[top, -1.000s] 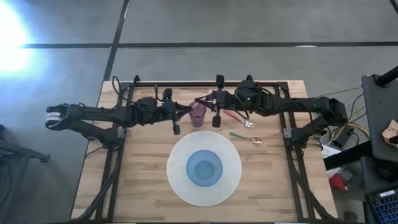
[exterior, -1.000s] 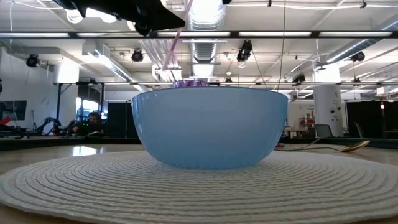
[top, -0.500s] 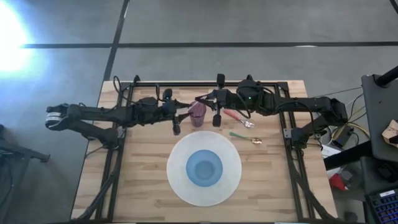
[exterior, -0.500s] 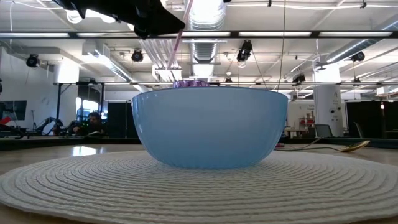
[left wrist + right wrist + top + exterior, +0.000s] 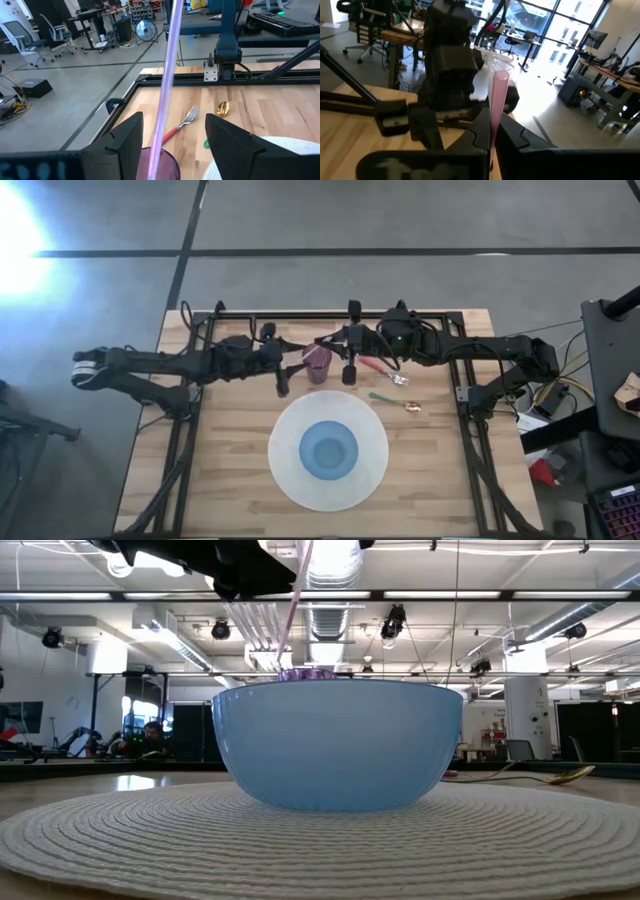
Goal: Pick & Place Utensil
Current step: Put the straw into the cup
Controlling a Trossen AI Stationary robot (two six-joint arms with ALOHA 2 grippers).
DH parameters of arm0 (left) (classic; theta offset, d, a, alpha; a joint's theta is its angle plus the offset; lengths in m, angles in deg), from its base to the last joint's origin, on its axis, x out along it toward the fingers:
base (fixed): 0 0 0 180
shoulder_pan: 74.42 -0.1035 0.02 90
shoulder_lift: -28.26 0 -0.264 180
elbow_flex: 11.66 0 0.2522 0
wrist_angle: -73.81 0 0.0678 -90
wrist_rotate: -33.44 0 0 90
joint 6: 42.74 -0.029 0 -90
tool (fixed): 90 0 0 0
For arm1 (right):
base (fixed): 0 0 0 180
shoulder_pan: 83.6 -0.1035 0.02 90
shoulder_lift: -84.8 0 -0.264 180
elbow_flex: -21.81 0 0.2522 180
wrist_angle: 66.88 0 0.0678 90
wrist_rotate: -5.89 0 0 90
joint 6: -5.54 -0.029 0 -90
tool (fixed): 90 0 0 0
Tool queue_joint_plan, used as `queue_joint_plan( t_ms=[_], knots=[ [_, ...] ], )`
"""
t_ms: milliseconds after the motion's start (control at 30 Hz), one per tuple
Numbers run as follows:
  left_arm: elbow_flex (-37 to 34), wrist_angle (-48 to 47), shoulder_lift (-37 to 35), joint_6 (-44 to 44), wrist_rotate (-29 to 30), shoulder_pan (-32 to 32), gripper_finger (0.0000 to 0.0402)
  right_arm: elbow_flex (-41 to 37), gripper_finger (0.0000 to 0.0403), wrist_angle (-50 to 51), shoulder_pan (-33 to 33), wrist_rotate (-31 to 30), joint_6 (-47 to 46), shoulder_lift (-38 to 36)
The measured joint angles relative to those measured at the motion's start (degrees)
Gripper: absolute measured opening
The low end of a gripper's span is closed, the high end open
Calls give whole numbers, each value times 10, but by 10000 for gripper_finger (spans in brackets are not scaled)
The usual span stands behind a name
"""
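Straw (image 5: 497,102) stands nearly upright, lower end in the purple cup (image 5: 318,362), clamped by the right gripper (image 5: 492,135), while the left gripper (image 5: 172,142) gapes wide around it

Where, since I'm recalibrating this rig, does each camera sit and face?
High: overhead, straight down; both arms meet over the purple plastic cup on the wooden table.
Low: table height, level across the white woven mat and pale blue bowl; arm overhead.
Left wrist: past the open left gripper, out across the table and room, the cup at the bottom edge.
Right wrist: past the right gripper, shut on the long pink stick.
Shared: low and both wrist views show the stick.
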Motion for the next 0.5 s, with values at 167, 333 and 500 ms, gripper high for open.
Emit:
queue_joint_plan(
  t_ms=[167, 333, 500],
  knots=[
    [16, -59, -19, 0, 0, 0, 209, 0, 8, 11, 0, 0, -2, -2],
    [27, -119, -45, 0, 0, 0, 209, 2, 8, 11, 0, -1, 2, -12],
    [31, -170, -80, 5, 5, 0, 209, 4, 8, 17, 6, -15, 16, -34]
  ],
)
